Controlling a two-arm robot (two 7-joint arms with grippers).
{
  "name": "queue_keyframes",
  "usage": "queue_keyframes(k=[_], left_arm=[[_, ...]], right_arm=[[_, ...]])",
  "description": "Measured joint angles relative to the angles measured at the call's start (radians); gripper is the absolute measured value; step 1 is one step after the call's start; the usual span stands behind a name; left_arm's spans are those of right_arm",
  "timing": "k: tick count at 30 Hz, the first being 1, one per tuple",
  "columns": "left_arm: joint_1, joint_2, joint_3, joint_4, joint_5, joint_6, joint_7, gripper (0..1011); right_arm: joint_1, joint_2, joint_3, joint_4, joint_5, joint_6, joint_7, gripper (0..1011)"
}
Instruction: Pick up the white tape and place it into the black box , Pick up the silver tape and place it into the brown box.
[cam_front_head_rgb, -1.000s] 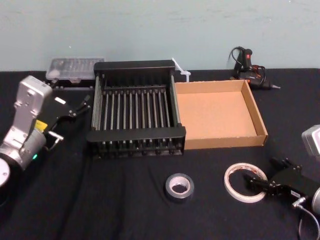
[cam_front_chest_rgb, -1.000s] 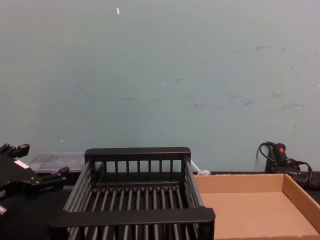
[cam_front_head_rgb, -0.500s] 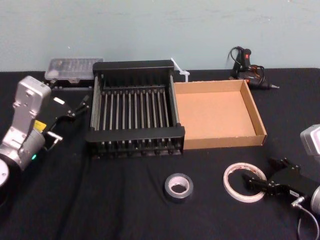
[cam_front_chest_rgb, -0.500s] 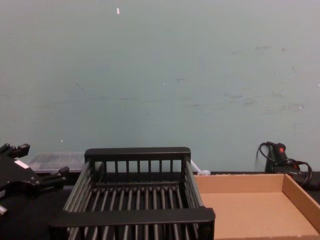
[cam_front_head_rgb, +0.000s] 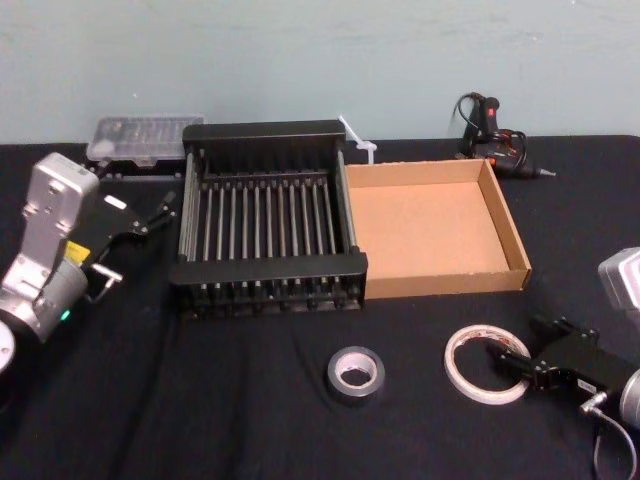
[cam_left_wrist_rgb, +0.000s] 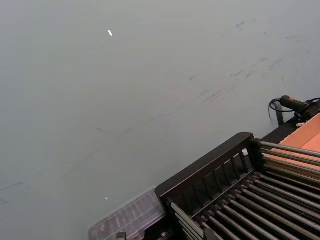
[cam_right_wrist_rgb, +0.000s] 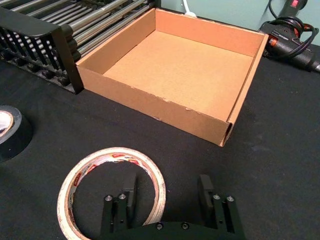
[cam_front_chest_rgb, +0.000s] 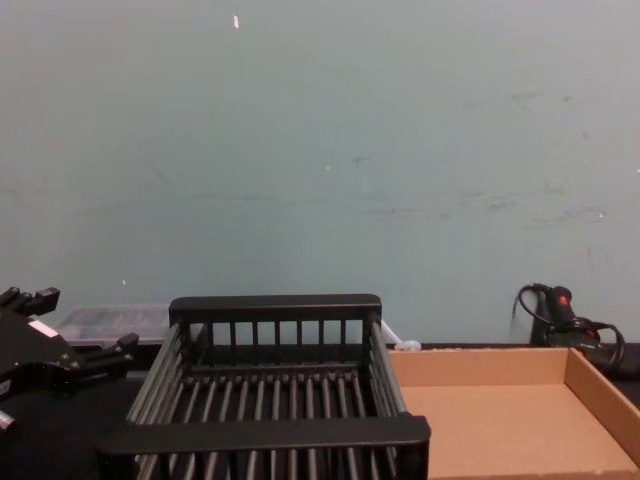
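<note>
Even, soft overhead light falling across scene; no glare showing. Faint shadow lying inside brown box (cam_front_head_rgb: 432, 228) along its walls. Black tablecloth (cam_front_head_rgb: 250, 400) around brown box swallowing detail. Head view looking slightly soft; wall behind brown box reading flat, dull.

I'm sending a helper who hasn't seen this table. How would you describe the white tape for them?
Start at the brown box; on the black cloth in front of it lies the white tape, by the right gripper. It is thin, wide, red-printed, unlike the small silver tape.
</note>
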Motion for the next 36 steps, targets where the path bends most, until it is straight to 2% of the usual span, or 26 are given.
queue_keyframes(k=[11, 13, 18, 19, 22, 36], left_arm=[[0.0, 0.0, 0.0, 0.0, 0.0, 0.0, 0.0, 1001], [0.0, 0.0, 0.0, 0.0, 0.0, 0.0, 0.0, 1002], [0.0, 0.0, 0.0, 0.0, 0.0, 0.0, 0.0, 1001], [0.0, 0.0, 0.0, 0.0, 0.0, 0.0, 0.0, 1001], [0.0, 0.0, 0.0, 0.0, 0.0, 0.0, 0.0, 1001], [0.0, 0.0, 0.0, 0.0, 0.0, 0.0, 0.0, 1001]], right_arm=[[0.0, 0.0, 0.0, 0.0, 0.0, 0.0, -0.001, 473], [0.0, 0.0, 0.0, 0.0, 0.001, 0.0, -0.001, 364], [0.0, 0.0, 0.0, 0.0, 0.001, 0.0, -0.001, 268], [0.0, 0.0, 0.0, 0.0, 0.001, 0.0, -0.001, 204], [0.0, 0.0, 0.0, 0.0, 0.001, 0.0, -0.001, 114], [0.0, 0.0, 0.0, 0.0, 0.001, 0.0, -0.001, 94]])
